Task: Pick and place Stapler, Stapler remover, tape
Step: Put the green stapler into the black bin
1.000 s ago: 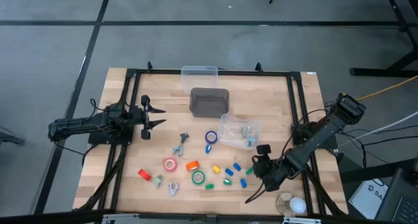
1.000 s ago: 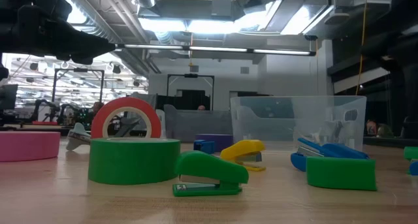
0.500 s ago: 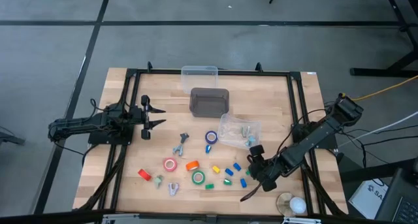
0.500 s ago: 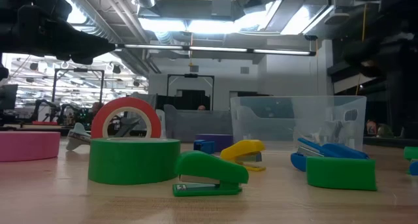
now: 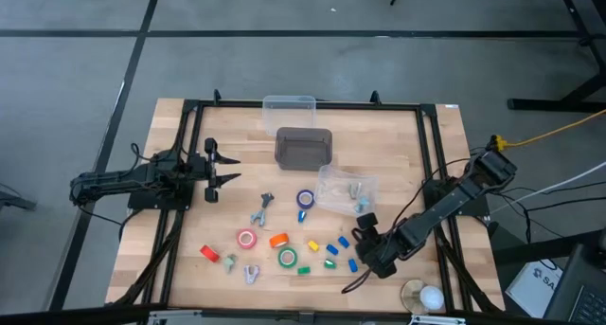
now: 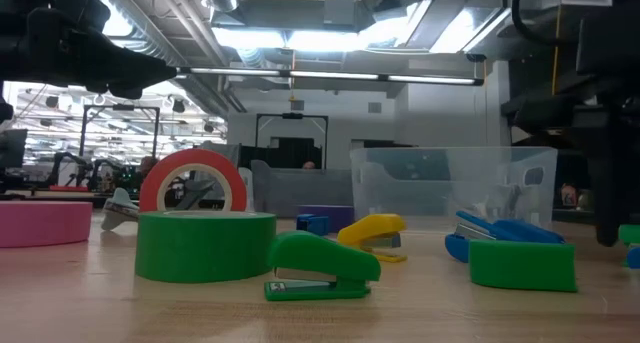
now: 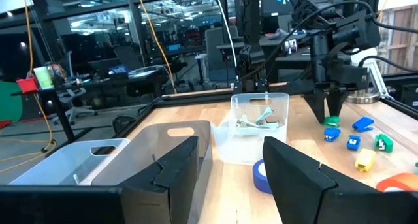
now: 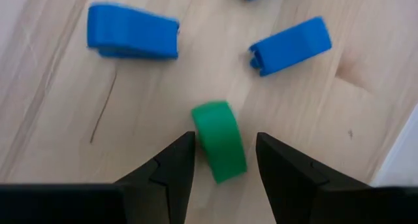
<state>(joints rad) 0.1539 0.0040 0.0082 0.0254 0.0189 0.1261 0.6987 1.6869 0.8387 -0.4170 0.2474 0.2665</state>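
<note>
Below, right gripper (image 8: 220,160) jaws apart astride a rounded green stapler (image 8: 219,140); left gripper (image 7: 228,160) jaws apart.

The table (image 5: 227,211) is pale, smooth wood. The little staplers (image 8: 219,140) look like smooth plastic. The bin (image 6: 450,188) is clear, shiny plastic. The gripper fingers (image 7: 173,168) look dull black.

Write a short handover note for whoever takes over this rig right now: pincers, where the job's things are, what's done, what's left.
Right pincer: open, low over the small green stapler at the table's near right, fingers either side, not gripping yet.
Left pincer: open, empty, waiting at the table's left.
Tape: pink roll, green roll and blue roll lie loose on the wood.
Blue staplers lie loose too.
Done: the clear bin already holds some metal pieces.
The grey bin and the far clear bin look empty.
Left: nearly everything.
</note>
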